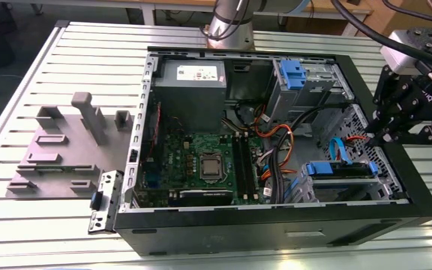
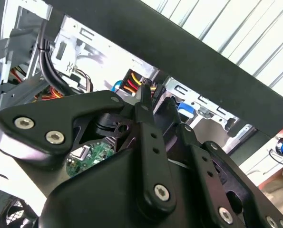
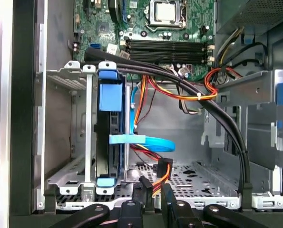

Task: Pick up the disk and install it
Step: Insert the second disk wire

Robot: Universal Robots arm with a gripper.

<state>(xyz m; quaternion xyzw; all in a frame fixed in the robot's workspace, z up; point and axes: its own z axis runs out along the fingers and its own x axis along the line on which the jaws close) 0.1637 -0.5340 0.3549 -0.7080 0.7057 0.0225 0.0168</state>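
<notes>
A slatted metal counter point(image 1: 66, 236) carries an open computer case point(image 1: 276, 225) and, at the frame's left, a grey stand point(image 1: 66, 146). The disk point(image 1: 340, 170) sits in the drive cage point(image 1: 366, 188) at the case's lower right; in the first wrist view it stands on edge point(image 3: 108, 133) inside the cage. The gripper point(image 1: 377, 138) hangs over the case's right wall, empty, its fingers point(image 3: 172, 197) slightly apart.

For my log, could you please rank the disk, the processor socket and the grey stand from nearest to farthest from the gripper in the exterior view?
1. The disk, in its cage just below the gripper.
2. The processor socket, mid-motherboard.
3. The grey stand, outside the case at the exterior view's left.
</notes>
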